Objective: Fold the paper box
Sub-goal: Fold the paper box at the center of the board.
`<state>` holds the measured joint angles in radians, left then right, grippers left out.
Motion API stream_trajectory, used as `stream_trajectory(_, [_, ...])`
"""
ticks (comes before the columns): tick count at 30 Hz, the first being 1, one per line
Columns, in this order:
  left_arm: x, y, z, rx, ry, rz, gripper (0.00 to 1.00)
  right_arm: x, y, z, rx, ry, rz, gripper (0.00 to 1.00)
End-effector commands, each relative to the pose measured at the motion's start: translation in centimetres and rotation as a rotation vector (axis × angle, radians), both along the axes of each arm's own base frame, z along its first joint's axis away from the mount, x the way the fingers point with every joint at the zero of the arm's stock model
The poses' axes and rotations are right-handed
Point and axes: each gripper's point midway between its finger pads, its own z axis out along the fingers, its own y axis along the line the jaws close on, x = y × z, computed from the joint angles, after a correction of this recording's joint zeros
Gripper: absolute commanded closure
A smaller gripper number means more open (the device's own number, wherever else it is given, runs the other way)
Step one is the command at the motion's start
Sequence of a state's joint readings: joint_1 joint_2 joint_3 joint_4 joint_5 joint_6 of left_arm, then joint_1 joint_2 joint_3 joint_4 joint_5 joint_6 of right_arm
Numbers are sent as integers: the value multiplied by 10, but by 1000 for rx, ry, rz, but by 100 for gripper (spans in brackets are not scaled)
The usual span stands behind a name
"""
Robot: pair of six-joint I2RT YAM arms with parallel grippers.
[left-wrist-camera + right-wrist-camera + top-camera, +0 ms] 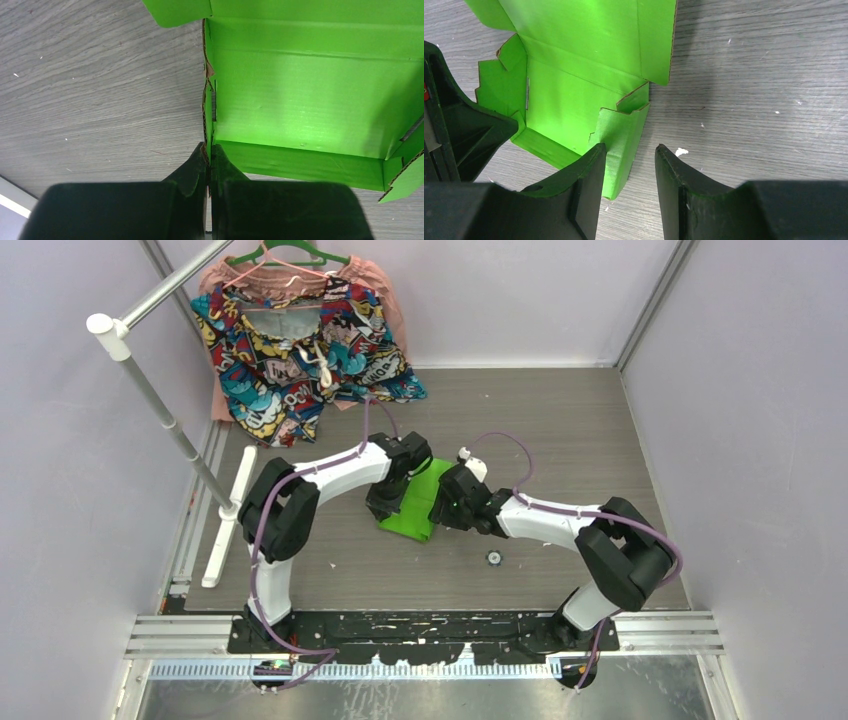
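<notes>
The paper box [415,502] is lime-green card, half formed, lying on the grey table between both arms. In the left wrist view its floor [305,100] shows with raised walls. My left gripper [208,155] is shut on the box's upright left wall edge. In the right wrist view the box [574,90] has a raised side flap [621,145] standing between the spread fingers. My right gripper [630,155] is open, its left finger against that flap, the right finger apart from it. The left gripper's body [459,125] shows at the left.
A colourful patterned garment [300,340] hangs on a pink hanger at the back left. A white rack pole [165,410] leans at the left, its base [228,525] on the table. A small dark round part [493,558] lies right of the box.
</notes>
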<state>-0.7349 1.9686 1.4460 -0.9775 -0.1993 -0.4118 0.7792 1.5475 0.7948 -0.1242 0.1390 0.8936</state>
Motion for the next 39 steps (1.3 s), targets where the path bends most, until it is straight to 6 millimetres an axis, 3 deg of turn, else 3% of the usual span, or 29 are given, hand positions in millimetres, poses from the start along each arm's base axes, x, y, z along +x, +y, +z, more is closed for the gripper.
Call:
stream_trajectory(1, [1,-11,7,-18,-3,-9,100,10,10,12,15,-39,-10,54])
stream_trajectory(12, [1,-11,11,-16,-5,-15,100,11,17,12,-28,-41,12,57])
stream_trajectory(39, [4,-14,14,-14,-2,-15,100,5,10,-4,-107,-14,15,63])
